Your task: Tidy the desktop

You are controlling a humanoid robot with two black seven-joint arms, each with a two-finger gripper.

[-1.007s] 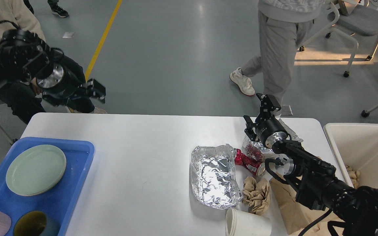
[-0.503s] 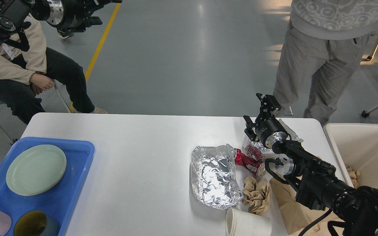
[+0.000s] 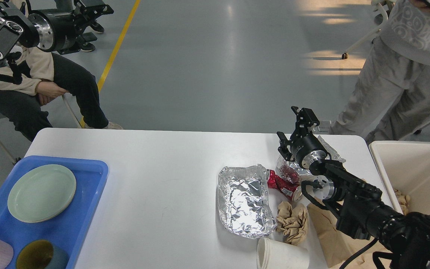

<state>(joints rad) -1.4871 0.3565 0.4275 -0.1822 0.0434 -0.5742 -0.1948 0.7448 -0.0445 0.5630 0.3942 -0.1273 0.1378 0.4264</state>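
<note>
Rubbish gathered by the table's right edge, dishes sorted at the left.

The table [image 3: 155, 179] fills the lower view. The right claw [image 3: 292, 129] hovers, fingers spread and empty, over the far right corner above the foil tray [image 3: 245, 201], likely for binning [image 3: 416, 172]. The left claw [image 3: 88, 11], raised off the table, is open and empty.

A single head view looks forward and down, fairly near, over the desktop [image 3: 162, 179] and floor beyond.
</note>
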